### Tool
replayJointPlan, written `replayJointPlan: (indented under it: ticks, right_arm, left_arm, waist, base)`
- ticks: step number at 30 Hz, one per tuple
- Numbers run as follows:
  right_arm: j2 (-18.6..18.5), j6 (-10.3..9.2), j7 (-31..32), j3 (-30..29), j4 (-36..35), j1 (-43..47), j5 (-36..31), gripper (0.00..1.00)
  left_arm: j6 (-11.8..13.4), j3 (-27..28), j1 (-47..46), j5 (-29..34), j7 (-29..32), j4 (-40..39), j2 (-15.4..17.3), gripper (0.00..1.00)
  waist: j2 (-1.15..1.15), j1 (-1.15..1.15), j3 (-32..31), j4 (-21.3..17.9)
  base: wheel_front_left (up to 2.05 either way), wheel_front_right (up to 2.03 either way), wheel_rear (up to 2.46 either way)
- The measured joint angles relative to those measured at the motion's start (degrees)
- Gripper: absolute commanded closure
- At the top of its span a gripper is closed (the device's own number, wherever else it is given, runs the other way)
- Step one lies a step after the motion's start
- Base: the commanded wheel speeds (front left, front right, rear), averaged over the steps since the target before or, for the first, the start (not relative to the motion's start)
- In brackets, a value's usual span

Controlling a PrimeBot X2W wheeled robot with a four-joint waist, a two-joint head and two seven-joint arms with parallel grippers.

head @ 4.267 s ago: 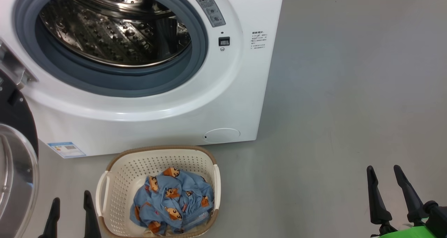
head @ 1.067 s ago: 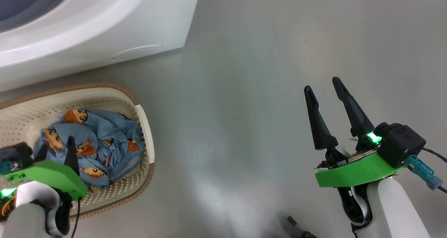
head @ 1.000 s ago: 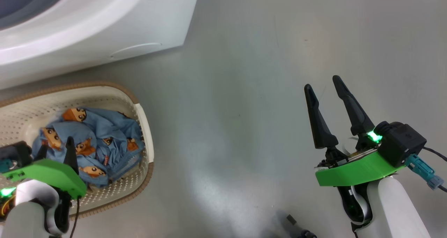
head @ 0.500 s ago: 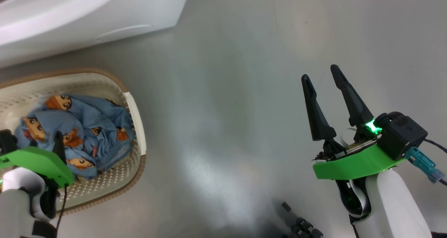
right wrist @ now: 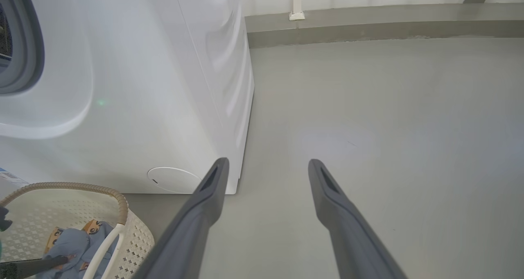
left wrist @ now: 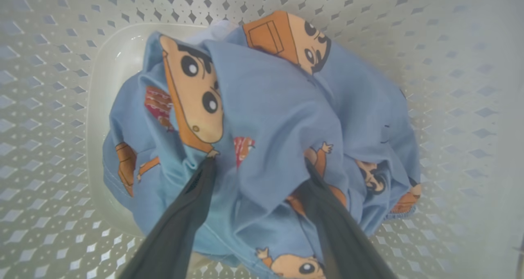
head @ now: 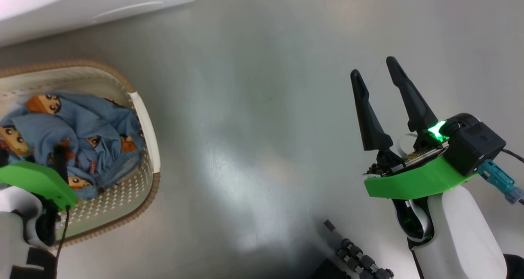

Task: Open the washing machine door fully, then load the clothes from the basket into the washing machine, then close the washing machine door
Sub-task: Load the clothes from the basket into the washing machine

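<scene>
The clothes [left wrist: 262, 119] lie as a crumpled blue heap in the bottom of the basket [head: 143, 119], spread widest across the left wrist view. The left pincer [left wrist: 260, 161] points down at the heap, released, both tips just above the folds with no cloth between. The right pincer [head: 372, 66], released, hangs over the grey floor [head: 266, 127], well apart from the basket.

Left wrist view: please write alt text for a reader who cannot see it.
The open left gripper has its two dark fingers over a crumpled light blue garment with orange-brown cartoon prints, nothing yet between them. The garment lies in the bottom of a cream basket with perforated walls.
</scene>
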Motion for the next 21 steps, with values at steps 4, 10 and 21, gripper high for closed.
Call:
replayJointPlan:
  ticks: [4, 10, 21]
  right_arm:
    - [0.0, 0.0, 0.0, 0.2, -0.1, -0.4, 0.0, 0.0]
    - [0.0, 0.0, 0.0, 0.5, -0.3, -1.5, -0.1, 0.0]
    - [0.0, 0.0, 0.0, 0.3, -0.3, -1.7, -0.6, 0.0]
  left_arm:
    - [0.0, 0.0, -0.9, -0.1, -0.1, 0.8, 0.5, 0.0]
    - [0.0, -0.1, -2.6, -0.4, -0.6, 2.1, 0.9, 0.0]
    - [-0.6, -1.6, -5.8, -0.5, -2.2, 5.1, 1.9, 1.0]
  waist:
    - [0.0, 0.0, 1.2, 0.0]
    - [0.0, 0.0, 2.7, -0.1]
    - [0.0, 0.0, 4.5, -0.8]
  base:
    - [0.0, 0.0, 0.0]
    - [0.0, 0.0, 0.0]
    - [0.0, 0.0, 0.0]
